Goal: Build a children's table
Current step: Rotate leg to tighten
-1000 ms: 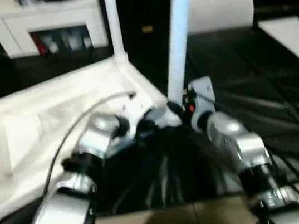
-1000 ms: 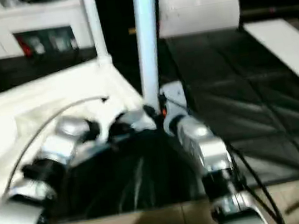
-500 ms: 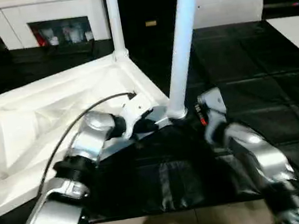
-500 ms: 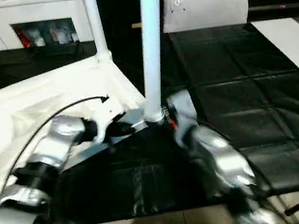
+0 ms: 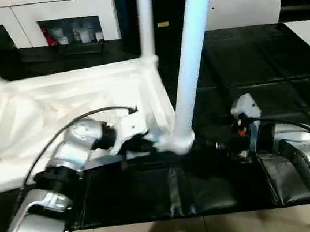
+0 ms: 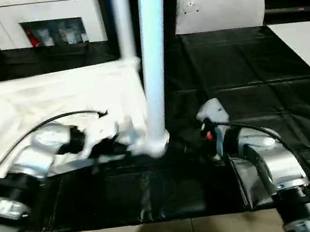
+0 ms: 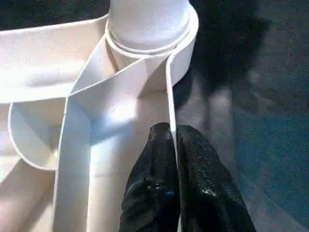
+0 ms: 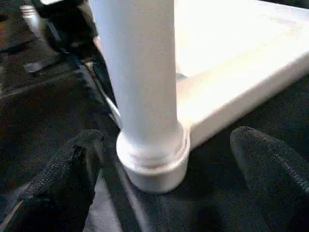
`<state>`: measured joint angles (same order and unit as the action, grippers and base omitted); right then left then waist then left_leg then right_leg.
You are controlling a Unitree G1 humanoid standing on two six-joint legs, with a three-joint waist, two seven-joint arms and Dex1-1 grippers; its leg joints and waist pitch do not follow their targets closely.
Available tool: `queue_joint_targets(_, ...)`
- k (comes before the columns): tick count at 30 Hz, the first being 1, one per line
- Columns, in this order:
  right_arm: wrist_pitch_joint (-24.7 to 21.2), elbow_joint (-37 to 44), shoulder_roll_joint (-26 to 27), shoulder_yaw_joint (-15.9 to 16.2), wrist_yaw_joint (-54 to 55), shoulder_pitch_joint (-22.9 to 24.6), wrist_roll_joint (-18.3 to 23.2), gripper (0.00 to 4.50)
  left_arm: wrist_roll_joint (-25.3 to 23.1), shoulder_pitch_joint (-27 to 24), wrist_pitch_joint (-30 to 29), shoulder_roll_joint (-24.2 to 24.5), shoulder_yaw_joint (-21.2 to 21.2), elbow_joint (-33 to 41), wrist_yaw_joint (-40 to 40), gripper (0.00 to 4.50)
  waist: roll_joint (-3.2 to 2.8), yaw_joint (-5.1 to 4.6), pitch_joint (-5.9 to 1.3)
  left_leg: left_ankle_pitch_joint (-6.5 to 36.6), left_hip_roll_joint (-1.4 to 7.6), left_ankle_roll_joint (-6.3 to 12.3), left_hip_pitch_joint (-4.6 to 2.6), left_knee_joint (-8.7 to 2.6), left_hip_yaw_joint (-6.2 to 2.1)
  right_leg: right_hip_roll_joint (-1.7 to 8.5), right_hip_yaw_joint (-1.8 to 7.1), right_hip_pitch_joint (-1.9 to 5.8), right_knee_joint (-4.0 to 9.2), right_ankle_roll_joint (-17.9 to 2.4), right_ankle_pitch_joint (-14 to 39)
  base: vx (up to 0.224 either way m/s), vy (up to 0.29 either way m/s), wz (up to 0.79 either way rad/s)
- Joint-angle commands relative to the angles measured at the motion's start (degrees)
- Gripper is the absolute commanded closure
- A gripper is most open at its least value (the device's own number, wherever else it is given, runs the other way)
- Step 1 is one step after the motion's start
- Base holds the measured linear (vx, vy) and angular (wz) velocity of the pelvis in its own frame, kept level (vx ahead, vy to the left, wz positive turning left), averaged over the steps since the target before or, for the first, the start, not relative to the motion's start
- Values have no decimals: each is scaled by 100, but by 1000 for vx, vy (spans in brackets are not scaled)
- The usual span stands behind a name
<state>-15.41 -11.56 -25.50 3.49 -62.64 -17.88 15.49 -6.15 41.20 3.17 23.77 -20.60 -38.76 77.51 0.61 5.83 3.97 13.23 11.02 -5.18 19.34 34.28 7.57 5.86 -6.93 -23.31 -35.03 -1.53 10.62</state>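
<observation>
Children's table (image 5: 72,111) lies inverted on the black desk (image 5: 266,76). Left jaws (image 7: 174,140) pinch its thin rim wall by the near corner socket. Right jaws (image 8: 164,159) stand wide, empty, straddling the seated leg (image 5: 193,58) at 12 o'clock. Keep the rim clamped; verify full seating

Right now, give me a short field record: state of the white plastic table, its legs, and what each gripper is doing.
table: white plastic children's table, upside down on the black-covered work table, ribbed underside up
near corner leg: white tubular leg seated in the round corner socket
other legs: two more standing at the far corners
left gripper: left gripper shut on the table's thin side wall beside that socket
right gripper: right gripper open, black fingers either side of the leg's base, not touching it
</observation>
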Motion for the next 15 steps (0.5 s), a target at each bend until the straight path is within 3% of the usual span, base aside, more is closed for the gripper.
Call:
queue_joint_targets(1, 30, 117, -95, 136, -413, -74, 149, 4, 18, -8, 244, -18, -326, 162, 529, 450, -4, 4, -406, 4, 216, 616, 70, -384, 71, 341, 367, 435, 306, -1569, 302, 0, 0, 0)
queue_joint_targets(5, -6, -68, -193, 438, -1071, -259, 209, 38, 55, 36, 504, 39, -501, 176, 956, 450, -4, 69, -408, 16, 235, 616, 56, -381, 86, 342, 372, 414, 296, -1575, 309, 0, 0, 0)
queue_joint_targets(9, 92, -279, -233, 627, -1323, -386, 118, 64, 70, 71, 620, 31, -549, 169, 1159, 450, -2, 113, -396, 153, 238, 466, 52, -398, 106, 349, 380, 409, 315, -1499, 562, 0, 0, 0)
queue_joint_targets(15, 44, -480, -216, 845, -1736, -609, 125, 122, 93, 130, 737, 7, -673, 214, 1478, 450, 9, 143, -404, 93, 231, 439, 45, -389, 126, 337, 386, 407, 293, -1501, 416, 0, 0, 0)
